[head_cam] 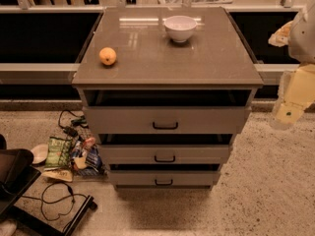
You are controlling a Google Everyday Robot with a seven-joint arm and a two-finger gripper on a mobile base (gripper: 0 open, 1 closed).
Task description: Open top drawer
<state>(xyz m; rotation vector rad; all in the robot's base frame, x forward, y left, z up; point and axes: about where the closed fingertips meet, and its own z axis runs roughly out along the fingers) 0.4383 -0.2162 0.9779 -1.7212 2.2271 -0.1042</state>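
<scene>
The grey cabinet (167, 58) stands in the middle of the camera view. Its top drawer (166, 119) has the tallest front and a small black bar handle (165, 126). The drawer front stands a little out from the cabinet, with a dark gap above it under the top plate. My gripper (290, 107) hangs at the right edge of the view, to the right of the cabinet and about level with the top drawer. It is apart from the drawer and touches nothing.
An orange (108, 56) and a white bowl (180, 28) sit on the cabinet top. Two shorter drawers, the middle (165, 154) and the bottom (164, 178), lie below. Snack bags and cables (69, 154) litter the floor at left, beside a black stand (19, 181).
</scene>
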